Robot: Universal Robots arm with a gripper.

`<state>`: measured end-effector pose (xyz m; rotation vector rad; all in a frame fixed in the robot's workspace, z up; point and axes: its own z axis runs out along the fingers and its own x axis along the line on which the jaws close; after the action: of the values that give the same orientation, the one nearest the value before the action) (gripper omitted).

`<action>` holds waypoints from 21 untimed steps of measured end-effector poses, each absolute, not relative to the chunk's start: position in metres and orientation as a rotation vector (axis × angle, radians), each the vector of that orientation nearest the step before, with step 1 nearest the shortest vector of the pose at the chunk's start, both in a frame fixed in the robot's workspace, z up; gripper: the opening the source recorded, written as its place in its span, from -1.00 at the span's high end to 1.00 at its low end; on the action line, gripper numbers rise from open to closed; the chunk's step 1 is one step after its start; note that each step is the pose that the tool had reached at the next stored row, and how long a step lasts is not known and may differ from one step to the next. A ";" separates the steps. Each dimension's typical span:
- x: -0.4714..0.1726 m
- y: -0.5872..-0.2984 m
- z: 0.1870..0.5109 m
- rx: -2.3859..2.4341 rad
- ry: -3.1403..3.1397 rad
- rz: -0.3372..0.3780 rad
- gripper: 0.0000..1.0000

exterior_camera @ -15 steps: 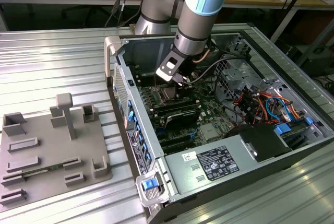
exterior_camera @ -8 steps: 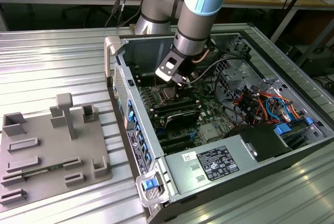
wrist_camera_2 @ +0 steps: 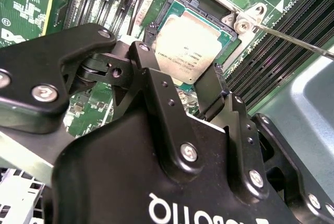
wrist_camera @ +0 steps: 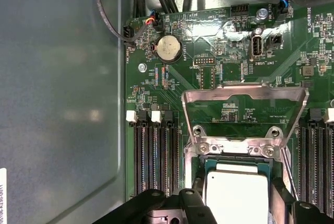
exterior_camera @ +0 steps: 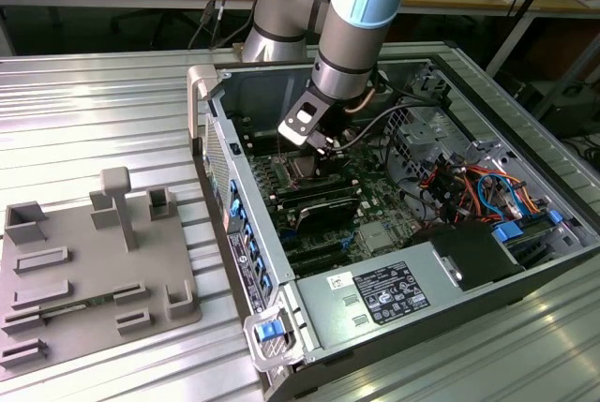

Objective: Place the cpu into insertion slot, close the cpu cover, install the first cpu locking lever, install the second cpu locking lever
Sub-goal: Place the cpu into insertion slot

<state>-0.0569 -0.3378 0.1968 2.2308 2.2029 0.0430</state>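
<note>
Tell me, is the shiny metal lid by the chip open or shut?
Open. The cpu cover is tipped back, clear of the insertion slot, and the cpu's metal top lies uncovered.

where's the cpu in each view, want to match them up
exterior view: too small to tell; look at the insertion slot.
second wrist view: cpu, silver square at the slot.
first wrist view: cpu by the open cpu cover hinge.
shared landmark: black memory slots beside the slot.
</note>
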 end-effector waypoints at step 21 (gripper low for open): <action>-0.054 -0.337 0.197 2.226 2.208 0.043 -0.09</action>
<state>-0.0540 -0.3372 0.1967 2.2257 2.2080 0.0429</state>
